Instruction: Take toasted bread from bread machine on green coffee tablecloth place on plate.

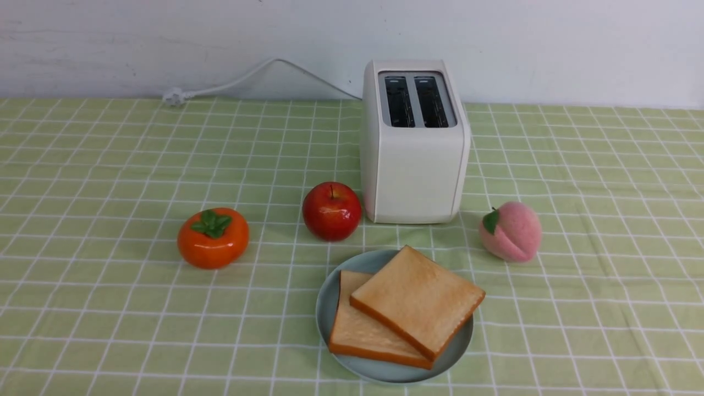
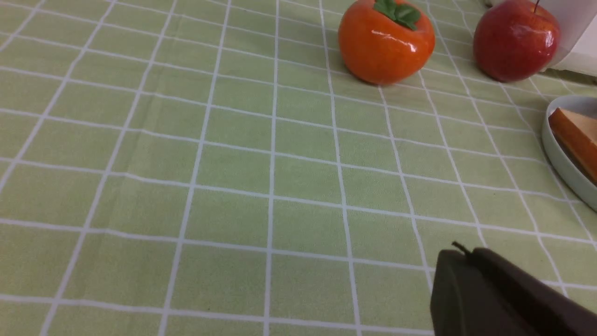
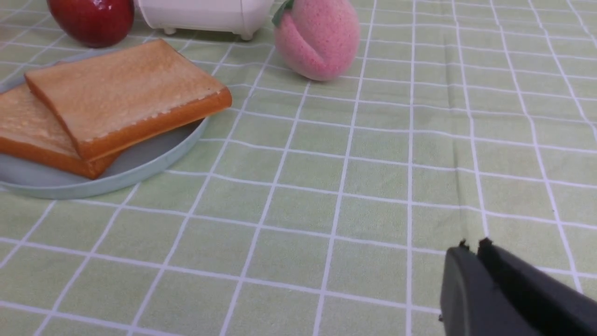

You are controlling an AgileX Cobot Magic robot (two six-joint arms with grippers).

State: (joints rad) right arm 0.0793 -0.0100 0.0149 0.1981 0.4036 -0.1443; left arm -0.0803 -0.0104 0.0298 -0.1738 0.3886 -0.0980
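The white bread machine (image 1: 413, 165) stands at the back of the green coffee tablecloth (image 1: 110, 308), both dark slots empty. In front of it the pale blue-green plate (image 1: 328, 300) holds two slices of toasted bread: the upper slice (image 1: 417, 300) overlaps the lower one (image 1: 363, 333). Neither arm shows in the front view. In the left wrist view my left gripper (image 2: 468, 252) is shut and empty above bare cloth, with the plate's rim (image 2: 557, 154) off to one side. In the right wrist view my right gripper (image 3: 472, 245) is shut and empty, well away from the plate (image 3: 140, 170) and the toast (image 3: 121, 88).
An orange persimmon (image 1: 213, 237) and a red apple (image 1: 331, 210) lie left of the plate, the apple close against the toaster. A pink peach (image 1: 510, 231) sits on the right. The white power cord (image 1: 242, 80) trails along the back wall.
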